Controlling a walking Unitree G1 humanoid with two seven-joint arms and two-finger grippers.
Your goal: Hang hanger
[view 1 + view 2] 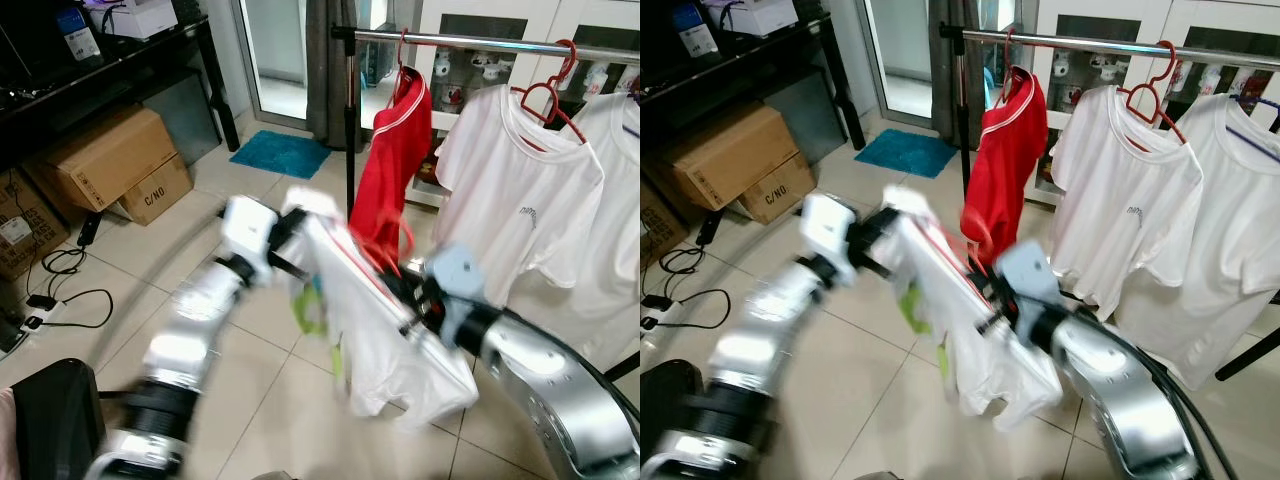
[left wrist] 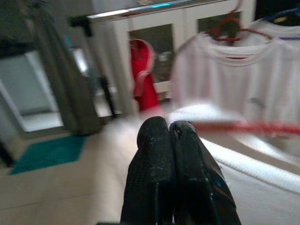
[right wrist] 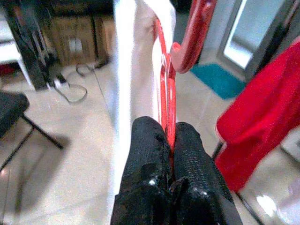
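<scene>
Two tools carry a white T-shirt on a red plastic hanger (image 1: 372,262) in the air, below and in front of the silver metal clothes rail (image 1: 480,42). Right tool (image 3: 168,136) is clamped on the hanger's thin red wire. Left tool (image 2: 168,129) has its fingers pressed together at the shirt's edge. On the rail hang a red shirt (image 1: 397,150) and two white T-shirts (image 1: 520,185).
</scene>
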